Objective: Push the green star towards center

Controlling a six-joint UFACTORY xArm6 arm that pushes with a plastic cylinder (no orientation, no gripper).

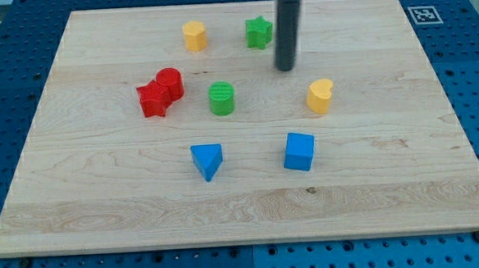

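The green star (258, 32) lies near the view's top, a little right of the middle of the wooden board (103, 198). My tip (285, 68) is on the board just right of the star and a little below it, a short gap apart. The rod rises from the tip to the view's top edge.
A yellow hexagon-like block (194, 35) sits left of the star. A green cylinder (221, 98) is near the board's middle. A red star (152, 99) touches a red cylinder (169, 82) at the left. A yellow heart (320, 96), a blue triangle (207, 160) and a blue cube (299, 151) lie lower.
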